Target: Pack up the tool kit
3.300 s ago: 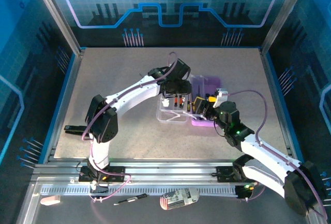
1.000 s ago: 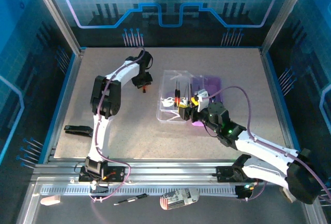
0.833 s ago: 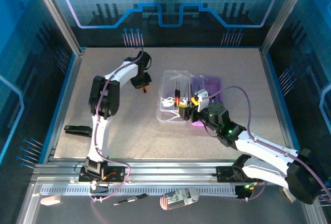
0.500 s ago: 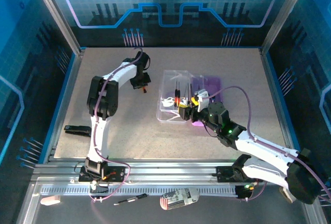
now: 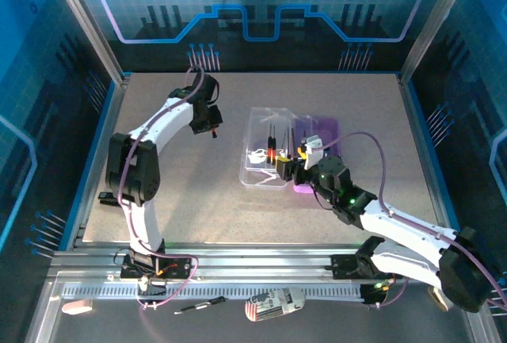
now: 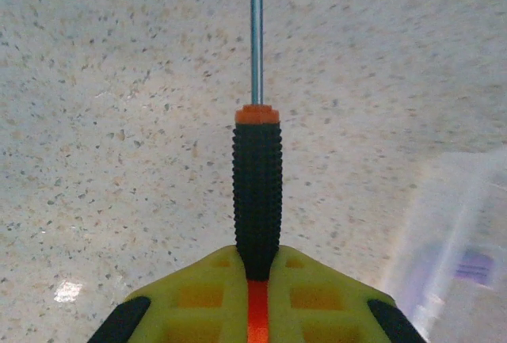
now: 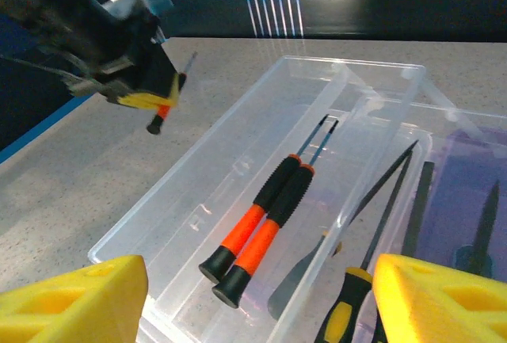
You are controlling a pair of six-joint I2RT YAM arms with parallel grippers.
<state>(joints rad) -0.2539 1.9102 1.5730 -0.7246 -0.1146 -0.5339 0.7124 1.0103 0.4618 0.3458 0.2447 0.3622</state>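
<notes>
Now the left fingers (image 6: 198, 299) have clamped the screwdriver (image 6: 257, 192).

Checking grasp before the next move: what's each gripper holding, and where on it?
Left gripper grips a screwdriver by the rear end of its black-and-orange handle, shaft pointing away. Right gripper is open, holding nothing.

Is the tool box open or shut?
Open. The tool kit has its clear lid lying flat beside the purple base, with two screwdrivers resting in it.
</notes>
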